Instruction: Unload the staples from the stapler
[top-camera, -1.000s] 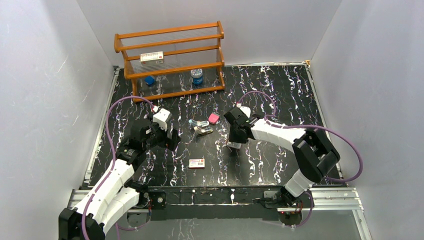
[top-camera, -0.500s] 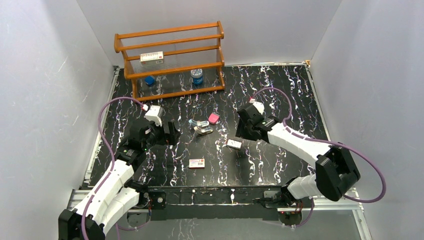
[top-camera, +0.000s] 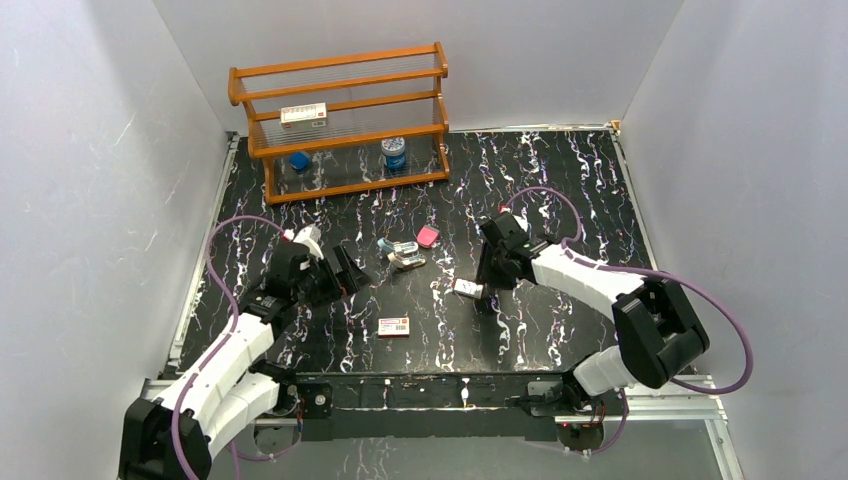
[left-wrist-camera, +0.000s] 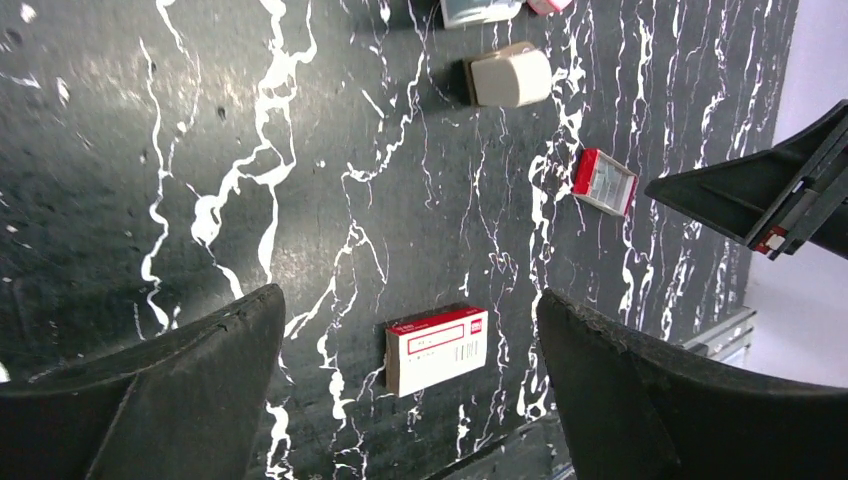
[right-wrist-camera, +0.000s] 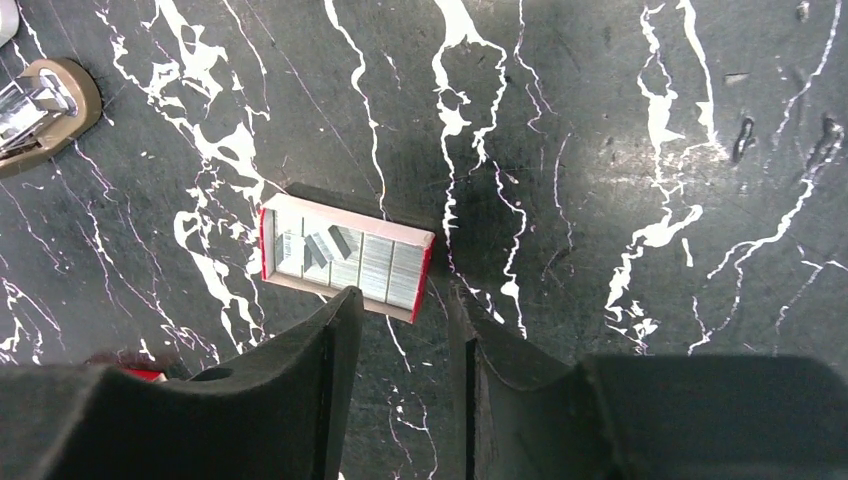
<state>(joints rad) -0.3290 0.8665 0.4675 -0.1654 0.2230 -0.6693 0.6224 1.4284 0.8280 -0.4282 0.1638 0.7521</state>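
1. Left claw: released, jaws spread wide with nothing between them. It hangs over the tabletop, and its wrist view shows the white box with red label lying ahead of it.
2. Right claw: drawn almost together with a narrow gap showing, and empty. It hovers at the near edge of the open tray of staples, which lies flat.
3. Stapler: on the tabletop at mid-field, between the two claws. The pink block lies just beside it on the far right.
4. Long axis: roughly left to right across the tabletop, right end tipped slightly toward the bases.
5. Bearing: rightward and slightly beyond the left claw; leftward and slightly beyond the right claw.
6. Judgement: the left claw looks a little nearer and is already spread. A grip across the stapler's narrow width calls for jaws closing near-to-far.
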